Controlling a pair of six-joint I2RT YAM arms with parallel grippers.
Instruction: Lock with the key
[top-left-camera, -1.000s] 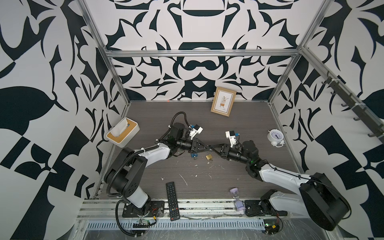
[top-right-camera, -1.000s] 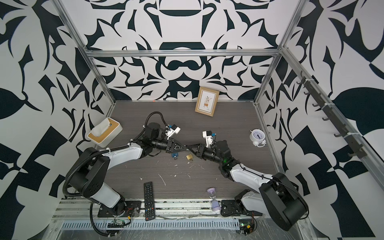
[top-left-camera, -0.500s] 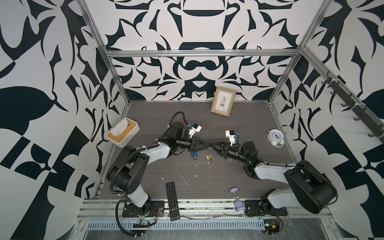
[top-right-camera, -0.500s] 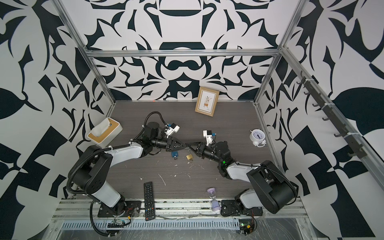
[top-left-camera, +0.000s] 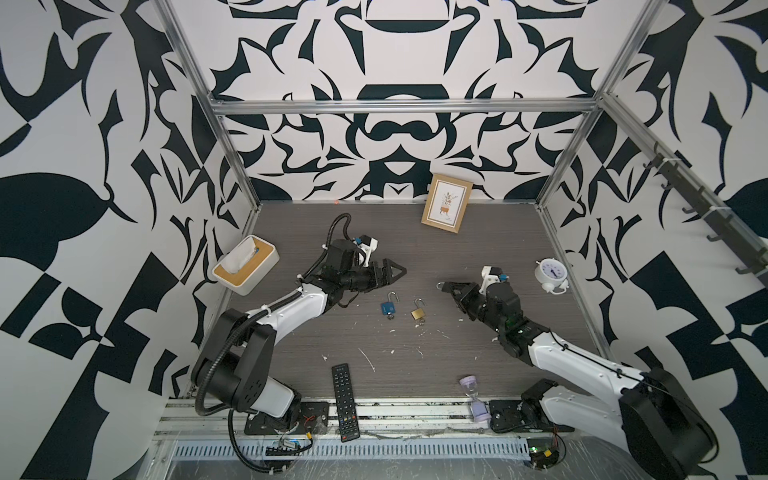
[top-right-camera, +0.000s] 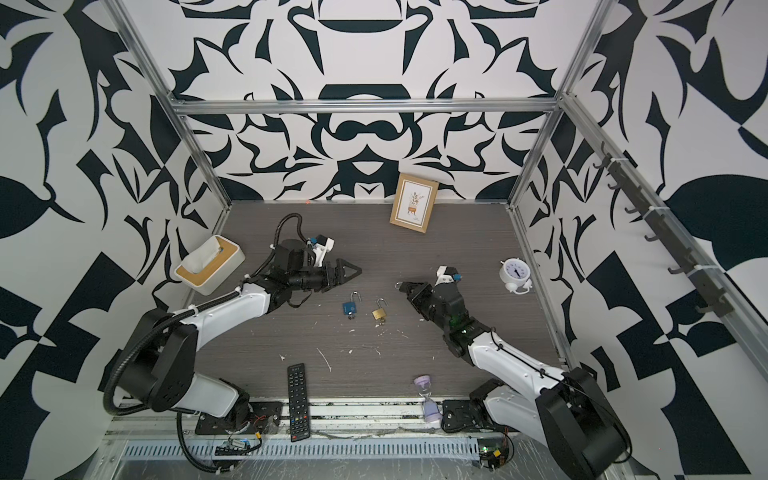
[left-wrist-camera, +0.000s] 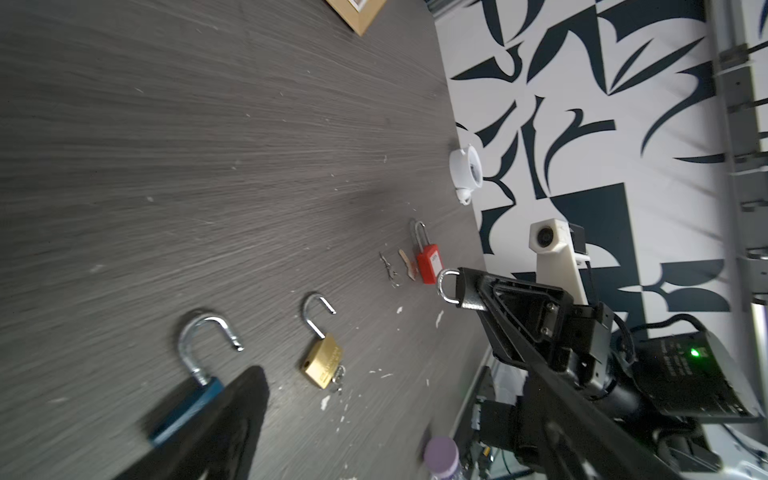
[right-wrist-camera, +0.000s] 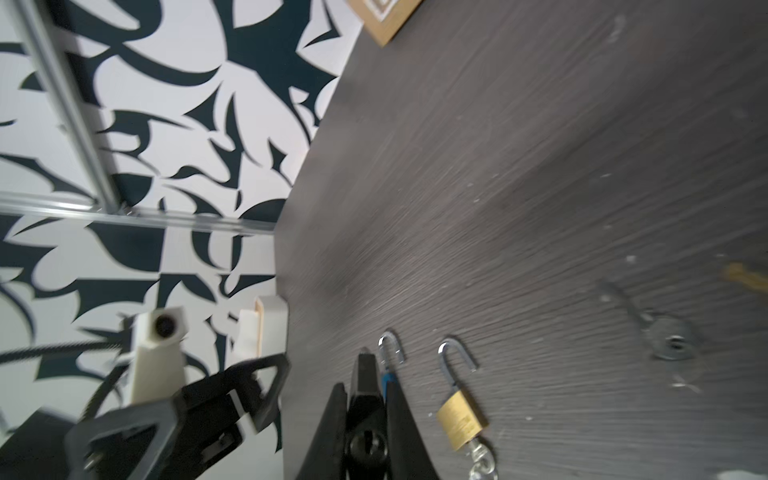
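The right hand (top-left-camera: 449, 287) pinches a black padlock (left-wrist-camera: 467, 291), shackle pointing left at the spread, empty left hand (top-left-camera: 394, 272); loose keys (left-wrist-camera: 390, 270) lie nearer the right arm.

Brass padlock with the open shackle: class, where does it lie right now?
In both top views the brass padlock lies on the dark wood-grain table near its middle, just right of the blue padlock.
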